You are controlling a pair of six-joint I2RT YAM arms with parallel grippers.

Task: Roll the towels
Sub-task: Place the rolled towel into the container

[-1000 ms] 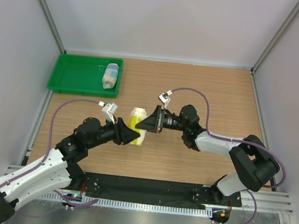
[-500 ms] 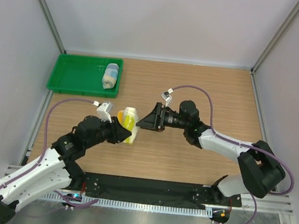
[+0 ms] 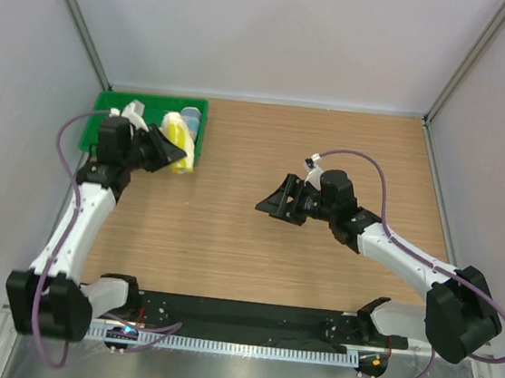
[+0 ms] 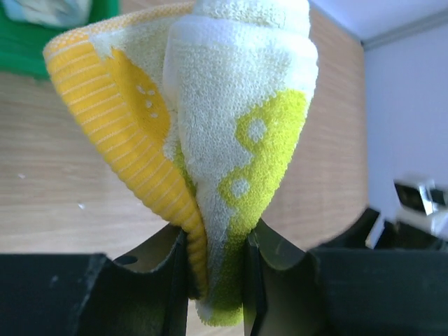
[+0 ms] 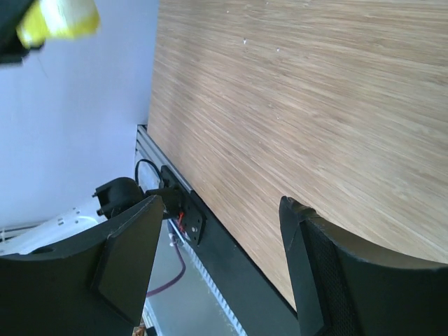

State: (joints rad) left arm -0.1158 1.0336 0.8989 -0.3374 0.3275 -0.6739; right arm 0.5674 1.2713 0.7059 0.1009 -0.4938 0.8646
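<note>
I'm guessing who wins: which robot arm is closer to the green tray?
Left. The left gripper is over the green tray's right end, jaws shut on the yellow-green towel. The right gripper hangs open over the table's middle, far off.

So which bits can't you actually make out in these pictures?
- Blue-and-white towel: top view, mostly hidden behind the yellow towel; left wrist view, a blurred scrap cut off by the top edge.
- Whether the yellow towel touches the green tray: top view, the left gripper and its arm cover that spot.
- Yellow towel's pattern: right wrist view, only a blurred blob in the top-left corner.
</note>
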